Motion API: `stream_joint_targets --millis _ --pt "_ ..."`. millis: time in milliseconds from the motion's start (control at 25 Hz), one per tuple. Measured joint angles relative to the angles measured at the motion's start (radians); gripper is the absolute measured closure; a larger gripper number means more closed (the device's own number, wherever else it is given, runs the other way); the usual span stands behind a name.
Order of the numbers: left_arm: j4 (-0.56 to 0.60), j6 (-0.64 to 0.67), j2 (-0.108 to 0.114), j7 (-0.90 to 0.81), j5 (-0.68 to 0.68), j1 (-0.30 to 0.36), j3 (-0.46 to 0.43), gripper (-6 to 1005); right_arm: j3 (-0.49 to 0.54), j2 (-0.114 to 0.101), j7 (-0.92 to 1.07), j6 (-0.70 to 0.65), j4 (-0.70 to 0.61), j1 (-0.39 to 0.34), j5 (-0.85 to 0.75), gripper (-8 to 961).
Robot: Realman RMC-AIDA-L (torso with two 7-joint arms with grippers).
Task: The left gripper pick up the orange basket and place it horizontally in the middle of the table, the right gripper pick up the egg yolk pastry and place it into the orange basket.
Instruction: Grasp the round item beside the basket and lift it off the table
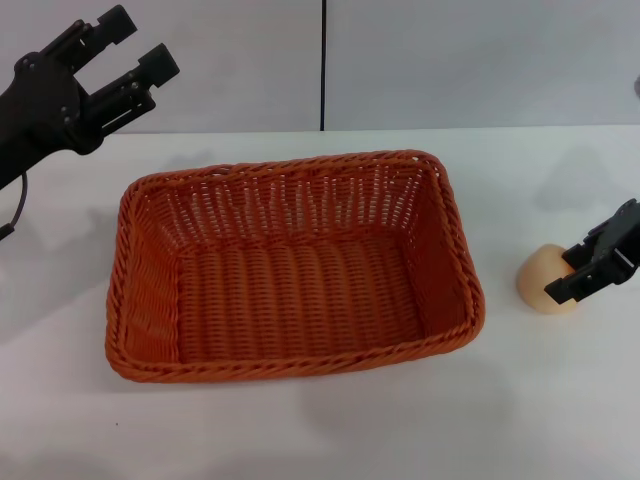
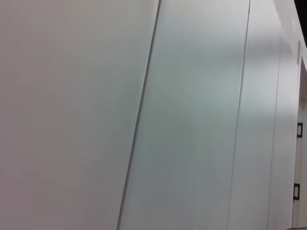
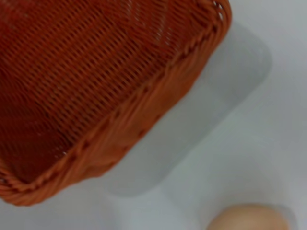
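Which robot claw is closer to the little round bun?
Right. The right gripper sits right at the egg yolk pastry. The left gripper is raised far off, beyond the orange basket.

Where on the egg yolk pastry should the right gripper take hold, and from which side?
Probably across the round sides of the egg yolk pastry, coming down from above. It sits dome-up on the table, clear of the basket, and the right gripper is already at its outer side.
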Motion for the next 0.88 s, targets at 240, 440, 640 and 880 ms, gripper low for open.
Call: stream_joint_targets --millis 240,440,640,880 --pt "-0.001 0.002 0.0 0.0 0.0 0.002 0.0 195 -0.001 0.007 0.007 0.029 0.007 0.003 -0.027 347" --pt "-0.013 0.003 0.002 0.001 0.0 0.001 0.0 196 -0.002 0.007 0.023 0.044 0.008 0.004 -0.029 352" --pt "-0.017 0.004 0.003 0.001 0.001 0.0 0.0 196 -0.004 0.008 0.023 0.076 0.028 0.005 -0.034 357" --pt "-0.017 0.004 0.003 0.001 0.005 0.0 0.001 196 -0.004 0.008 0.024 0.11 0.052 0.007 -0.042 362"
